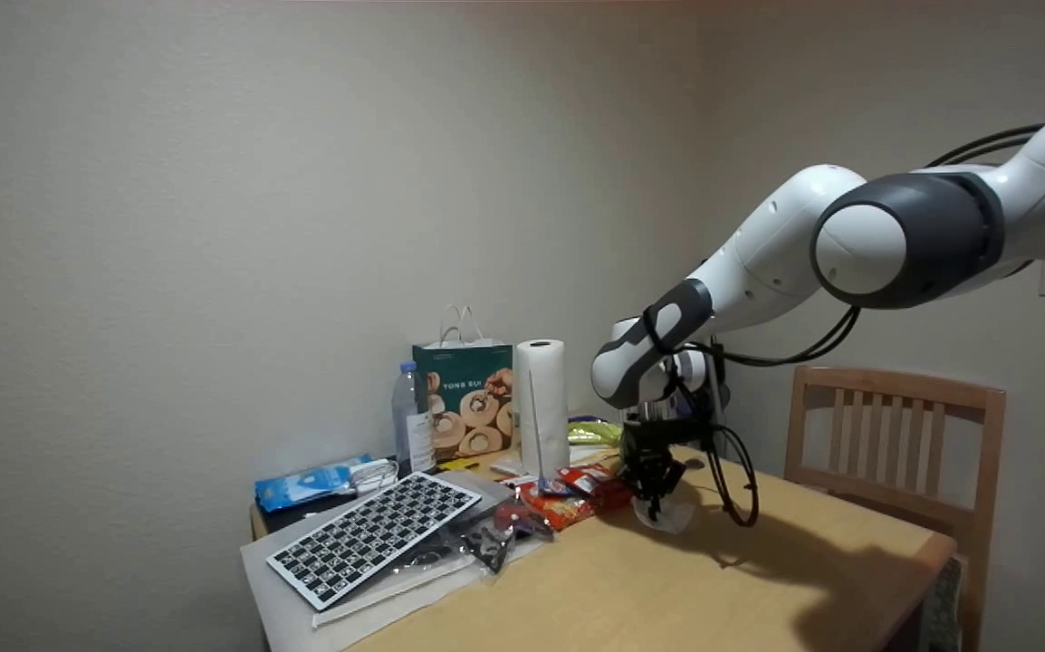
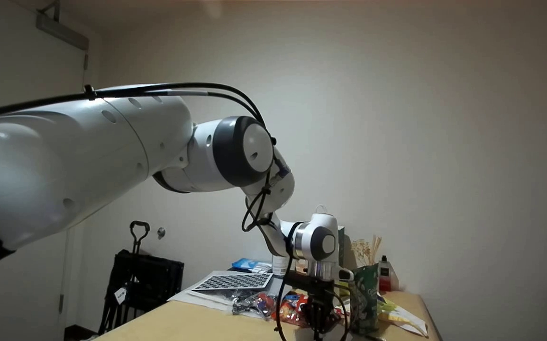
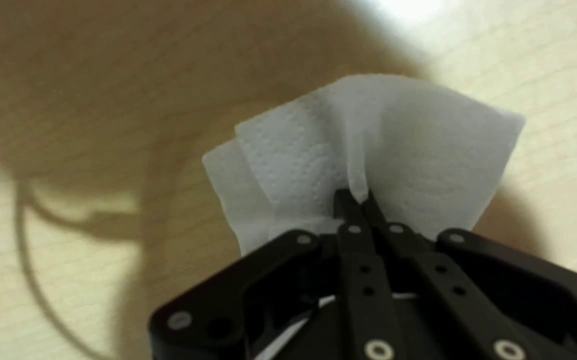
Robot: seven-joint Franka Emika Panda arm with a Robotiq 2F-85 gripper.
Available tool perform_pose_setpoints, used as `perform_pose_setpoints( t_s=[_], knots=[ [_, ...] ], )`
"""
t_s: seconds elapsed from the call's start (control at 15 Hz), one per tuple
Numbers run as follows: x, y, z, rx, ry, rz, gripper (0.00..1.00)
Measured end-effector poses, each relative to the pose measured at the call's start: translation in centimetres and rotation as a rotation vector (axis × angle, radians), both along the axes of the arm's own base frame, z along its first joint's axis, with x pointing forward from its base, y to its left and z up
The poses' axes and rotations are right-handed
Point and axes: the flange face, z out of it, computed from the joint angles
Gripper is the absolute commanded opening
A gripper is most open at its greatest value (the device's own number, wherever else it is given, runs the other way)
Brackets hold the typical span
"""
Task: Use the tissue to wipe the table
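Note:
The white tissue (image 3: 428, 160) fans out in creased folds around my fingertips in the wrist view. My gripper (image 3: 361, 200) is shut on it, with a pinched ridge of paper rising between the finger ends. Under it is the light tan table (image 3: 188, 280), partly in the arm's shadow. In an exterior view the gripper (image 1: 654, 509) points down at the tabletop (image 1: 649, 598), and the tissue (image 1: 675, 518) spreads low at its tips. The opposite angle shows the gripper (image 2: 318, 329) at the bottom edge; the tissue (image 2: 303, 334) is mostly cut off there.
Red snack bags (image 1: 563, 509) lie right beside the gripper, with a paper-towel roll (image 1: 542, 407) behind them. A black-and-white gridded panel (image 1: 376, 540), a bottle (image 1: 413, 421) and a green shopping bag (image 1: 464, 398) stand farther off. A dark green bag (image 2: 364, 298) is close to the wrist.

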Motion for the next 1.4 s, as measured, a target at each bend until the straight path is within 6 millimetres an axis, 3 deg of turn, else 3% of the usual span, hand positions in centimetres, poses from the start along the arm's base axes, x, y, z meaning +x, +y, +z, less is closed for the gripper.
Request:
perform_pose_setpoints(
  t_s=[0.13,0.4,0.53,1.0,1.4],
  knots=[
    [0.4,2.5,0.0,0.013,0.017,0.037,0.00],
    [0.5,10.4,-0.2,0.030,0.106,0.162,0.02],
    [0.4,12.9,-0.2,0.024,0.136,0.205,0.02],
    [0.3,13.3,-0.2,0.025,0.134,0.208,0.00],
    [-1.5,11.6,-0.1,0.112,0.035,0.105,0.00]
  ],
)
